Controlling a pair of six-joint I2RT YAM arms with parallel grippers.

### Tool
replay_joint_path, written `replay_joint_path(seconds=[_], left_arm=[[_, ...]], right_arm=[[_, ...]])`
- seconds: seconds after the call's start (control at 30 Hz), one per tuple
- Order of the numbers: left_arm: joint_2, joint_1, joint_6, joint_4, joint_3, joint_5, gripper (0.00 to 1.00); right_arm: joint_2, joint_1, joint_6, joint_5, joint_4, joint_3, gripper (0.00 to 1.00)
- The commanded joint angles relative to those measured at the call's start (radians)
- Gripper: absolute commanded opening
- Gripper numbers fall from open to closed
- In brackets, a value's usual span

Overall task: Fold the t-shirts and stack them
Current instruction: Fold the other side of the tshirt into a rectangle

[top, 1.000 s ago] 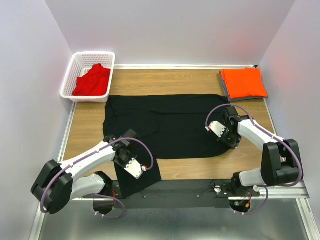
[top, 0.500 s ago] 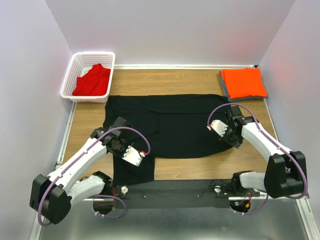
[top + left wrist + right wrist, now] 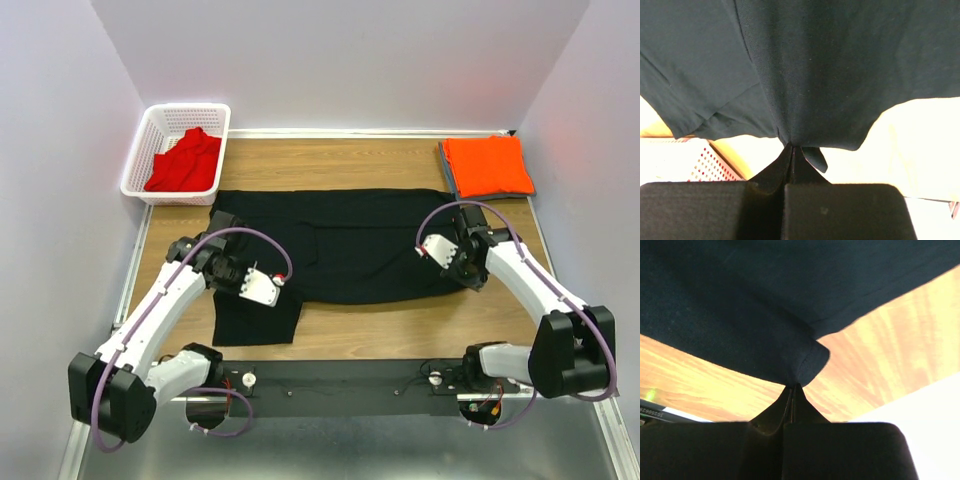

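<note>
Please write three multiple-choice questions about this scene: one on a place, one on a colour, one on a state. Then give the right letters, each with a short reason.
1. Where does the crumpled red cloth t-shirt lie?
A) under the right arm
B) in the white plastic mesh basket
C) at the near table edge

2. What colour is the folded t-shirt at the far right corner of the wooden table?
A) green
B) white
C) orange

3. In what state is the left tool?
A) shut on the large black cloth t-shirt
B) open above the basket
C) shut on nothing

Answers:
1 B: the top view shows the red cloth inside the basket walls.
2 C: it is bright orange in the top view.
3 A: the left wrist view shows black cloth pinched between the closed fingers.
</note>
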State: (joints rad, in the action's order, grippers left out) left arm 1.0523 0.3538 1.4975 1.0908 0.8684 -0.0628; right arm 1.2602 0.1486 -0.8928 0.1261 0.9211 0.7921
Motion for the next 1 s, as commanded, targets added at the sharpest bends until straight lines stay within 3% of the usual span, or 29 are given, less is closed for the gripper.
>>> replay_joint_path(seconds=[0.0, 0.33, 0.97], left_arm=[[0.034, -0.036, 0.024, 0.021, 0.056, -0.040, 0.00], [0.208, -0.131, 0.049, -0.002, 0.207, -0.088, 0.00], [0.566, -0.230, 0.035, -0.086, 0.455, -0.140, 0.00]], right_arm=[[0.043, -0.007, -0.028, 0.017, 0.021, 0.082, 0.01], [0.180, -0.055, -0.087, 0.010, 0.022, 0.260, 0.01], [0.607, -0.092, -0.155, 0.013, 0.018, 0.671, 0.01]])
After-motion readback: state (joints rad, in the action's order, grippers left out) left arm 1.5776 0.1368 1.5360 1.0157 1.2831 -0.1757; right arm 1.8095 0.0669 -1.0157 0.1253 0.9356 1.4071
